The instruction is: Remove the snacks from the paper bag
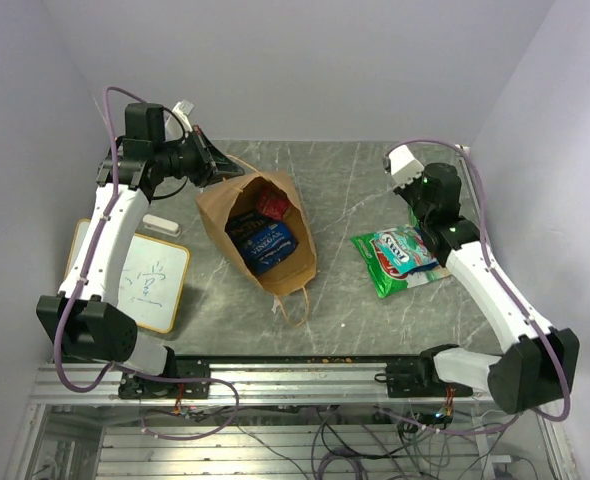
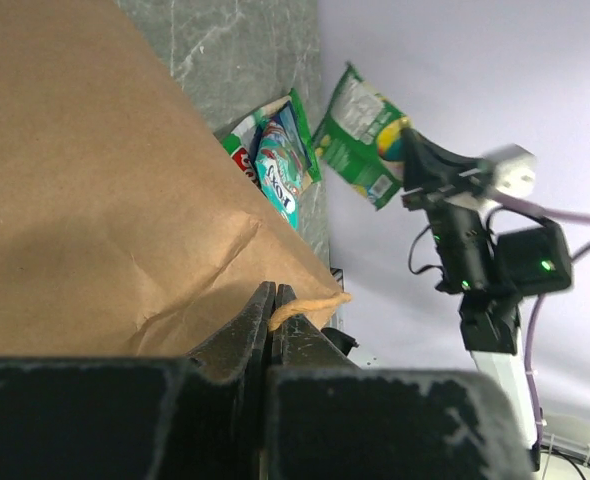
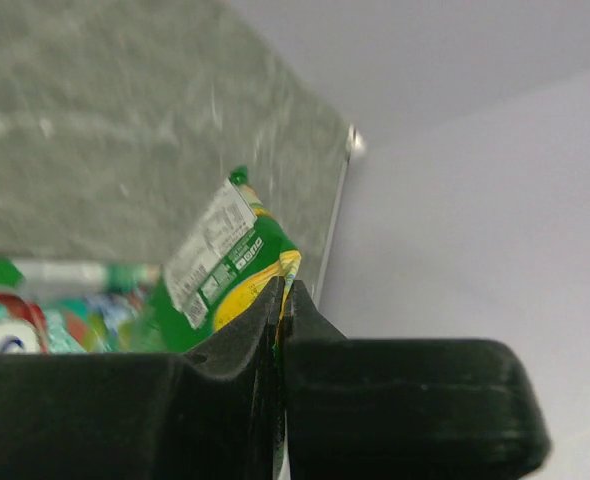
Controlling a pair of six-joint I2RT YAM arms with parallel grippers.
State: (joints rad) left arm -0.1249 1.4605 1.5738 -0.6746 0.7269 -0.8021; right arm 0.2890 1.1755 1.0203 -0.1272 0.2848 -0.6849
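The brown paper bag (image 1: 275, 272) stands on the table with its mouth facing up. Inside it show a blue snack packet (image 1: 267, 243) and a small red one (image 1: 272, 205). My left gripper (image 1: 219, 165) is at the bag's back rim, shut on a twisted string handle (image 2: 310, 302) next to the bag wall (image 2: 95, 200). My right gripper (image 3: 280, 298) is shut on the edge of a yellow-green packet (image 3: 225, 270), which hangs above the table (image 2: 358, 135). A green-white packet with a red logo (image 1: 400, 255) lies on the table under the right arm.
A small whiteboard (image 1: 140, 275) with writing lies at the left, with a white eraser (image 1: 161, 224) behind it. Walls close off the table on the left, back and right. The grey table edge (image 3: 337, 215) runs close by the right gripper.
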